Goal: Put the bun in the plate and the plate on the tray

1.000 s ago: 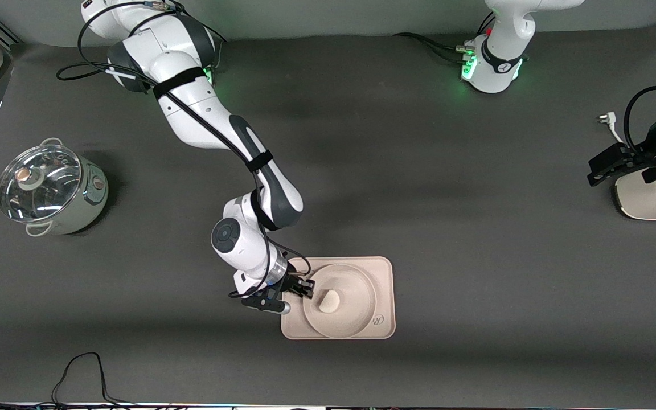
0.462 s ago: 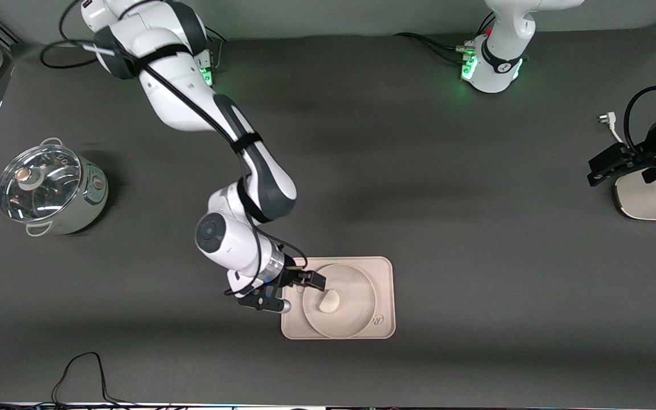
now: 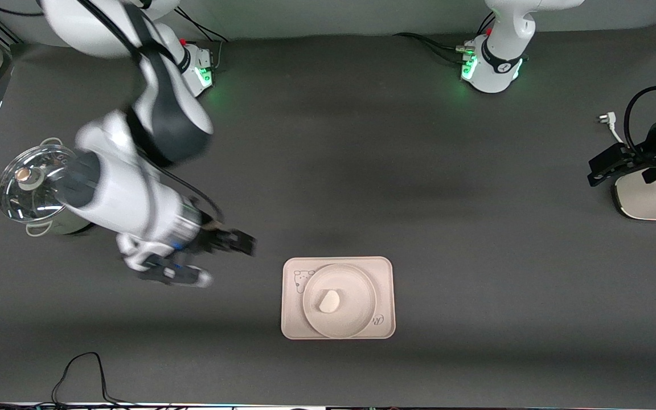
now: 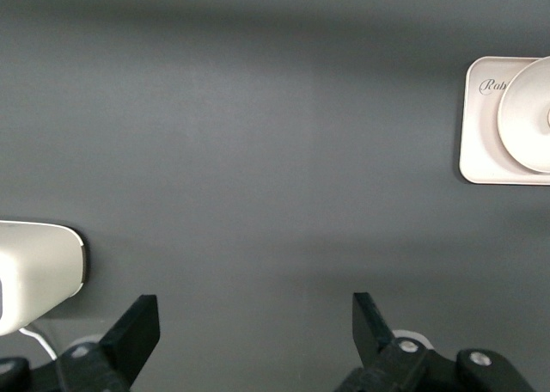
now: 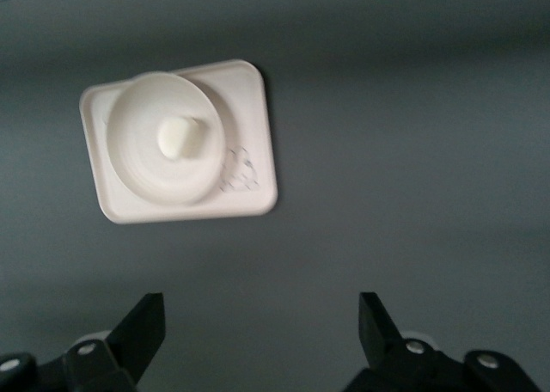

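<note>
You can see the right gripper wide open and empty, up over the bare dark mat, between the pot and the tray. The left gripper waits at its end of the table, also wide open and holding nothing. The matte bun lies in the round, shallow plate, and the plate sits on the rounded rectangular tray.
</note>
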Controlling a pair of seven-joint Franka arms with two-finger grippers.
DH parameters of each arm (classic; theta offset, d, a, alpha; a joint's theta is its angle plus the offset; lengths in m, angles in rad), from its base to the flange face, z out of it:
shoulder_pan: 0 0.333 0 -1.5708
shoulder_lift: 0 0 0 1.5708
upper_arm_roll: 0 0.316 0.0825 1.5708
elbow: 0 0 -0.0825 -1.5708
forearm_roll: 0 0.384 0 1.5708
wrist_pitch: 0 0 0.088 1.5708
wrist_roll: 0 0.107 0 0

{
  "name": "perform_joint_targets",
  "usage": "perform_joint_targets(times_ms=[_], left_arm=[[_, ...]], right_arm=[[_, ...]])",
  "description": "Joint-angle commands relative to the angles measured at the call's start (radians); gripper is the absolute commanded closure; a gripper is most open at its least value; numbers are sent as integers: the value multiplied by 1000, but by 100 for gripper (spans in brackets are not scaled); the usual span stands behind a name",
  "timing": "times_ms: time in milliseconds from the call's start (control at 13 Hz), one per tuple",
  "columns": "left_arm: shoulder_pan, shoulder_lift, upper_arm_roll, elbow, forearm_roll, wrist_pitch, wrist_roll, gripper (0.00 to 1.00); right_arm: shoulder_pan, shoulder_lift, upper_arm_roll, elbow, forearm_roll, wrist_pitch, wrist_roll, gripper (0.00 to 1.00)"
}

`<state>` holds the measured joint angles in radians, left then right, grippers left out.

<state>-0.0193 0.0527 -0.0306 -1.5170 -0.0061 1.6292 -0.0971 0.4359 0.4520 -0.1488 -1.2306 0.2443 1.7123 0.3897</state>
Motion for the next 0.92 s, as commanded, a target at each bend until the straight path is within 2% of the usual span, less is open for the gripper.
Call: perform_joint_targets(times_ms=[0, 77, 231, 385, 615, 846], left_arm=[[-8, 6, 6, 17, 3, 1, 8, 0], [-7, 6, 6, 17, 3, 1, 8, 0], [-8, 6, 6, 17, 3, 1, 8, 0], [-8, 6, 6, 17, 2, 1, 8, 0], [-7, 6, 6, 17, 0, 1, 10, 0], [-7, 4, 6, 18, 0, 3, 11, 0]], right_arm=[[-147, -252, 92, -206, -121, -104, -168, 0], [-199, -325, 95, -272, -132, -117, -226, 0], [-259, -384, 89, -299, -178, -158, -335, 0], [-287, -406, 78, -297, -246, -171, -393, 0], [-290, -411, -3, -300, -250, -171, -448, 0], [-289, -406, -23, -303, -250, -169, -459, 0]])
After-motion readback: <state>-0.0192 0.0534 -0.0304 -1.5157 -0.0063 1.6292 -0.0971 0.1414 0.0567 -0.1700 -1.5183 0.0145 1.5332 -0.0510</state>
